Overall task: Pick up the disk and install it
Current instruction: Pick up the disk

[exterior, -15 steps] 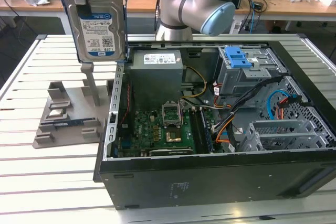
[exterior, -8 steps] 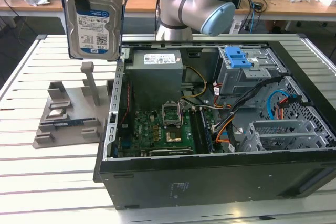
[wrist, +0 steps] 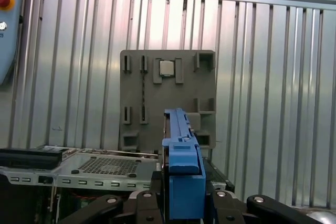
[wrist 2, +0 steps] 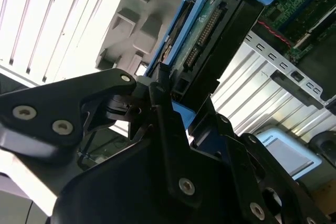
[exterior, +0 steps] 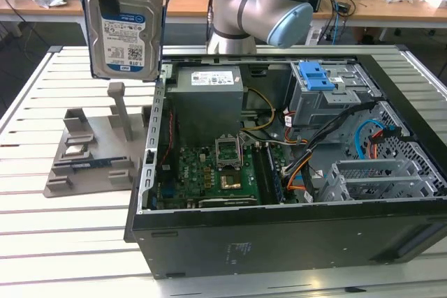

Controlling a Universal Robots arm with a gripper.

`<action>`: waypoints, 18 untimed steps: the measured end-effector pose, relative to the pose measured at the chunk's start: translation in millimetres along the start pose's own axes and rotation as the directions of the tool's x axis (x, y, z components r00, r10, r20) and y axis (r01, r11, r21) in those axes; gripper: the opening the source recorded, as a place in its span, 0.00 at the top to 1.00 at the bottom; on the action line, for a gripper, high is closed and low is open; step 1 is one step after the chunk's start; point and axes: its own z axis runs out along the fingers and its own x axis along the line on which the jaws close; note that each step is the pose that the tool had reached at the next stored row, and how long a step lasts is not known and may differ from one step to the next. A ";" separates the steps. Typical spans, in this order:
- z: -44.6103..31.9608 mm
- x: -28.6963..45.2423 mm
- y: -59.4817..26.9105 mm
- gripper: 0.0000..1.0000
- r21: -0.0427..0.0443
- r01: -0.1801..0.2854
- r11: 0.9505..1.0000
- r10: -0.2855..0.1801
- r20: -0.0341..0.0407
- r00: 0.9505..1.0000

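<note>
Pincer [wrist 2: 164, 94] is clamped on the disk [exterior: 126, 29], gripping it by the top end so it hangs upright with the label facing out in the exterior view. It's up in the air over the grey holder [exterior: 91, 151] on the bench [exterior: 42, 228], just above the holder's tall post and right beside the wall of the open computer case [exterior: 279, 232] on the exterior view's left. So I'd call it picked up but not installed, since it's well apart from the drive cage [exterior: 328, 95] with the blue latch over toward the exterior view's right. The first wrist view looks straight along the disk's blue rail [wrist: 181, 145] at the holder below. My take on doing this bit well: grip firm so it can't slip or swing, carry it high enough to clear the case wall and the power supply [exterior: 207, 95], hold it square rather than tilted, and mind the cables [exterior: 302, 165] by the cage, which look like the likeliest snag.
</note>
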 end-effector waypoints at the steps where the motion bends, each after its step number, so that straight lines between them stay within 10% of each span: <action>1: -0.7 0.0 0.0 0.63 0.000 0.000 1.000 0.000 0.000 1.000; 4: -3.2 1.3 -2.7 0.63 -0.002 0.000 1.000 0.000 0.001 1.000; 18: -6.3 26.6 -69.0 0.63 -0.067 -0.001 0.998 0.001 0.006 1.000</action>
